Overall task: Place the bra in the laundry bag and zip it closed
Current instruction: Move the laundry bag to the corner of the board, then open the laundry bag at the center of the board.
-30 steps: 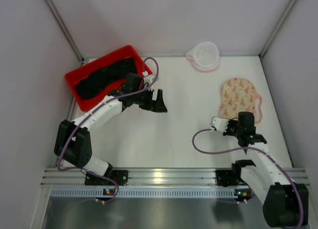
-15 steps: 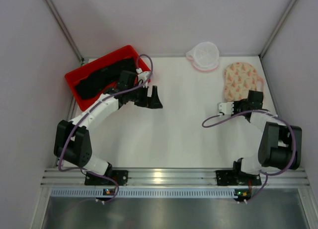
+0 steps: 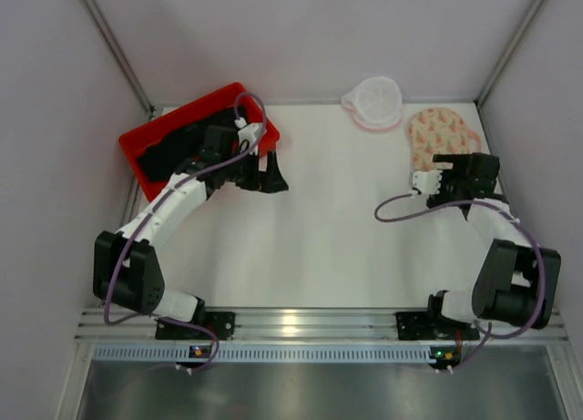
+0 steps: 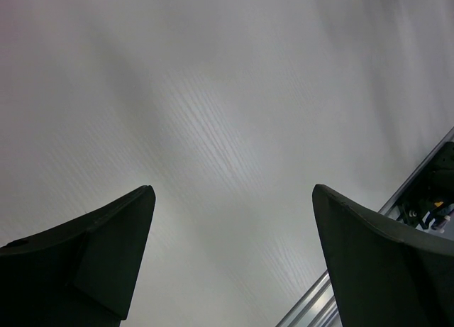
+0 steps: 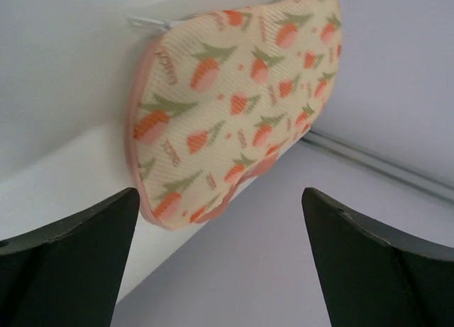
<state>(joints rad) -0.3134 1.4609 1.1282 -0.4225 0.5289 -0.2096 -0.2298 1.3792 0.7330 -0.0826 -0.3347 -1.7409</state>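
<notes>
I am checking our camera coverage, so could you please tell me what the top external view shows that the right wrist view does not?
Only the top external view shows the black bra in the red bin, the mesh laundry bag at the far edge of the table, and the left gripper beside the bin. Only the right wrist view shows the tulip print on the peach pouch clearly, between the fingers of the open right gripper. Both show the pouch, the right gripper and the white table.

My fingers (image 4: 85, 263) are matt black plastic; the table (image 4: 213, 114), matt white, faintly grained; the peach pouch (image 5: 234, 107), ribbed cloth.
</notes>
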